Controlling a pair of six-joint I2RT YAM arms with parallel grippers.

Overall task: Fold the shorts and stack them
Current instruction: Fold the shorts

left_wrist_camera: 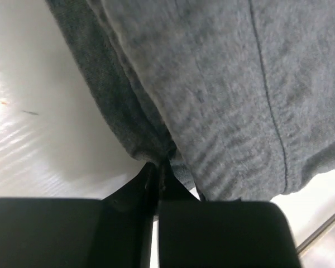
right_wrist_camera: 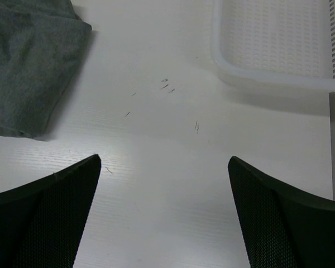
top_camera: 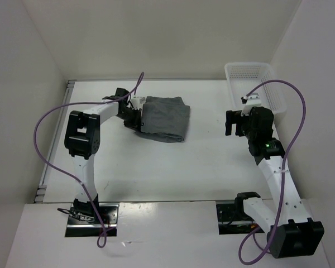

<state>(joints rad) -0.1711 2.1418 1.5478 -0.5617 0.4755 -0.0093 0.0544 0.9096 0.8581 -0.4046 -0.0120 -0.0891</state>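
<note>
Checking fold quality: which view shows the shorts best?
Top external: nearly the whole folded shorts lie in frame. Left wrist shows only a close-up edge pinched by the left end effector; right wrist catches just one corner.

seemingly one pair of shorts [top_camera: 166,118] and one basket [top_camera: 251,75].

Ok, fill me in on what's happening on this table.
The left arm has its jaws pinched shut on the left edge of the grey shorts, which lie folded over on the table. The right arm hangs over bare table between the shorts and the white basket, jaws wide open, holding nothing.
</note>
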